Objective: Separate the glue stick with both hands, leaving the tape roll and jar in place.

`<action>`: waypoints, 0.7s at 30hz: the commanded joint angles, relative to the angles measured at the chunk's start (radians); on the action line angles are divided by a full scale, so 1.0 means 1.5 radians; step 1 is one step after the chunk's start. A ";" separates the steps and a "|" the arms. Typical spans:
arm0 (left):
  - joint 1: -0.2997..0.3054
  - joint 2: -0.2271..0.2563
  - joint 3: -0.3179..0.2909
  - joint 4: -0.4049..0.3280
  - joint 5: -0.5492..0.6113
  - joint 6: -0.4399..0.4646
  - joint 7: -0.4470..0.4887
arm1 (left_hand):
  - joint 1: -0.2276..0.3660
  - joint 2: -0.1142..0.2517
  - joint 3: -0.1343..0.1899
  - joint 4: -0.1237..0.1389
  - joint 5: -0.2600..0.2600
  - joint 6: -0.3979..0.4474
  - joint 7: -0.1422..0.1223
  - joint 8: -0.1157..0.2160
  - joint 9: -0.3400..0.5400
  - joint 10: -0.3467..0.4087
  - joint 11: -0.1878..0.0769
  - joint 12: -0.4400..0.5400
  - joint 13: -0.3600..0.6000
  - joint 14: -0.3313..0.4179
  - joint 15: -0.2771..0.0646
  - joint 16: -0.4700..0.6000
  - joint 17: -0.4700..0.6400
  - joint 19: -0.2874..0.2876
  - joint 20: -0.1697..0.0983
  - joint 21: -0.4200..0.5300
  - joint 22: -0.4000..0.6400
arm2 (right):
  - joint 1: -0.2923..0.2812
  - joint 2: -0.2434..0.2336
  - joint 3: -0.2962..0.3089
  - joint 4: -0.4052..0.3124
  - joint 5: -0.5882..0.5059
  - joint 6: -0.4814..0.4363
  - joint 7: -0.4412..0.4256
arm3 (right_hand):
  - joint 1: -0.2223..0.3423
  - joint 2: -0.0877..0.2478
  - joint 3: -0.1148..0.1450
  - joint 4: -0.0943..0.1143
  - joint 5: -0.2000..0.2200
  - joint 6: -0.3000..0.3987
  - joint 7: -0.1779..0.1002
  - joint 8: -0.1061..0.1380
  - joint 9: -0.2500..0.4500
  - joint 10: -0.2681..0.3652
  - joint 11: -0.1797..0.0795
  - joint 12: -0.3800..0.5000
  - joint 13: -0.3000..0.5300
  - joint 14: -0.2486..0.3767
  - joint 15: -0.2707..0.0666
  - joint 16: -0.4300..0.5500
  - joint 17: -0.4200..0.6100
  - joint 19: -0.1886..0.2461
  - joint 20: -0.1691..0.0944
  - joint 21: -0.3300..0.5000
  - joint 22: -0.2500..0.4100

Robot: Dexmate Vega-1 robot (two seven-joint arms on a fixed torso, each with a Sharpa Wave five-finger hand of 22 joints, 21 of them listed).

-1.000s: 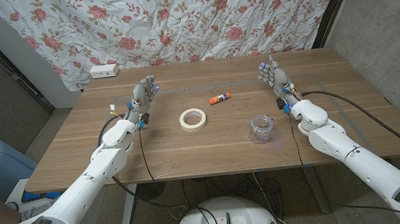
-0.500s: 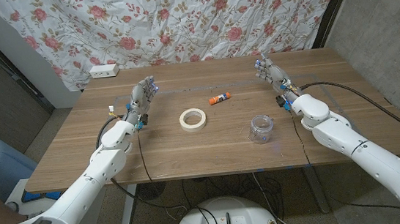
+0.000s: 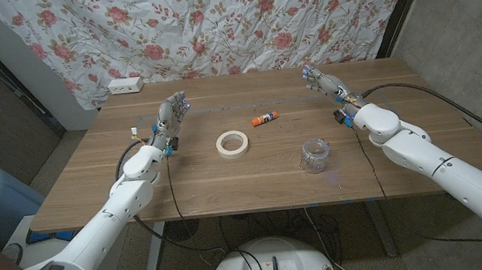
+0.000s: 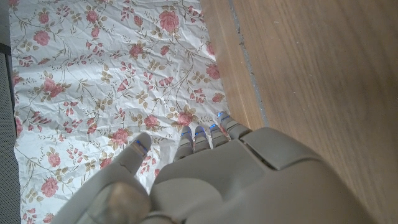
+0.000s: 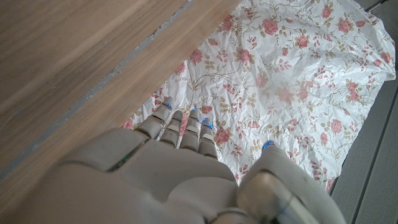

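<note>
Left hand [image 3: 171, 115] sits near the far left part of the wooden tabletop [image 3: 228, 185], fingers [image 3: 178, 102] stretched out and close together, pointing toward the floral cloth [image 3: 212, 22], gripping nothing. Left wrist view: same hand [image 4: 211, 180] from behind, fingers [image 4: 202, 134] straight, thumb apart, nothing between them.

Right hand [image 3: 329, 86] at the far right of the tabletop, fingers [image 3: 313, 75] extended and angled inward toward the cloth, nothing held (whether it touches the wood, cannot tell). Right wrist view: right hand [image 5: 168, 180] with fingers [image 5: 180, 121] straight over the tabletop's far edge, thumb set apart, empty.

Glue stick [image 3: 265, 118], orange cap and white body, lies flat on the tabletop between the two sets of fingers, nearer the right fingers, well apart from both. Masking tape roll [image 3: 233, 142] lies flat just beside the stick on the robot's side, toward the left fingers. Clear plastic jar [image 3: 315, 155] stands upright, well short of the right fingers, apart from stick and roll.

White power strip [image 3: 125, 85] sits at the far edge, beyond the left fingers.
</note>
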 commanded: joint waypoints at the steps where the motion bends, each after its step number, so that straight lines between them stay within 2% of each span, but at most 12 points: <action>1: 0.010 -0.005 0.002 -0.028 0.011 0.022 0.047 | 0.006 0.060 0.005 -0.006 0.004 0.010 0.001 0.004 0.002 0.006 -0.004 0.000 0.002 0.008 -0.001 0.004 0.001 0.010 -0.001 0.006 0.002 | 0.054 -0.034 -0.027 -0.009 -0.060 -0.043 0.041 | 0.016 0.005 0.007 -0.014 -0.002 -0.008 -0.006 -0.003 0.003 -0.016 0.000 -0.002 0.001 -0.011 0.000 -0.002 -0.006 -0.003 -0.003 -0.007 0.003; 4: 0.014 -0.007 0.001 -0.035 0.019 0.021 0.065 | 0.006 0.059 0.006 -0.007 0.004 0.011 0.001 0.003 0.002 0.008 -0.005 0.000 0.002 0.013 0.002 0.005 0.000 0.018 0.003 0.009 0.002 | 0.082 -0.061 -0.056 -0.031 -0.121 -0.090 0.060 | 0.018 0.003 0.008 -0.018 -0.004 -0.021 -0.009 -0.007 0.003 -0.025 -0.002 -0.004 0.001 -0.019 0.002 -0.004 -0.010 -0.006 0.000 -0.011 0.003; 6: 0.017 -0.007 0.001 -0.039 0.025 0.022 0.076 | 0.007 0.059 0.006 -0.008 0.004 0.015 0.002 0.003 0.003 0.011 -0.006 0.001 0.002 0.016 0.001 0.005 0.000 0.019 0.004 0.009 0.002 | 0.093 -0.069 -0.065 -0.040 -0.141 -0.101 0.071 | 0.020 0.002 0.010 -0.021 -0.005 -0.022 -0.011 -0.007 0.003 -0.029 -0.004 -0.005 0.001 -0.027 0.004 -0.005 -0.012 -0.011 0.003 -0.014 0.004; 13: 0.019 -0.009 0.002 -0.042 0.033 0.029 0.096 | 0.008 0.059 0.009 -0.012 0.004 0.023 0.004 0.003 0.003 0.018 -0.008 0.001 0.002 0.022 -0.003 0.005 0.000 0.026 0.004 0.010 0.002 | 0.124 -0.084 -0.088 -0.071 -0.193 -0.138 0.106 | 0.039 0.002 0.019 -0.042 -0.010 -0.047 -0.025 -0.010 0.004 -0.048 -0.008 -0.005 0.001 -0.049 0.017 -0.006 -0.025 -0.027 0.011 -0.022 0.004; 15: 0.020 -0.011 0.001 -0.043 0.037 0.028 0.105 | 0.009 0.059 0.009 -0.012 0.004 0.023 0.004 0.003 0.003 0.019 -0.008 0.001 0.002 0.023 -0.003 0.005 0.000 0.027 0.004 0.010 0.002 | 0.134 -0.086 -0.097 -0.077 -0.213 -0.144 0.114 | 0.039 0.002 0.020 -0.044 -0.011 -0.052 -0.026 -0.011 0.004 -0.053 -0.012 -0.006 0.001 -0.055 0.020 -0.005 -0.026 -0.031 0.019 -0.023 0.004; 21: 0.014 -0.013 0.004 -0.032 0.029 0.031 0.089 | 0.009 0.058 0.010 -0.014 0.004 0.025 0.004 0.001 0.003 0.022 -0.010 0.001 0.002 0.028 -0.004 0.004 0.000 0.030 0.006 0.010 0.002 | 0.157 -0.082 -0.117 -0.085 -0.260 -0.160 0.129 | 0.045 0.003 0.023 -0.051 -0.014 -0.064 -0.034 -0.011 0.004 -0.063 -0.016 -0.006 0.001 -0.068 0.029 -0.005 -0.031 -0.036 0.026 -0.024 0.004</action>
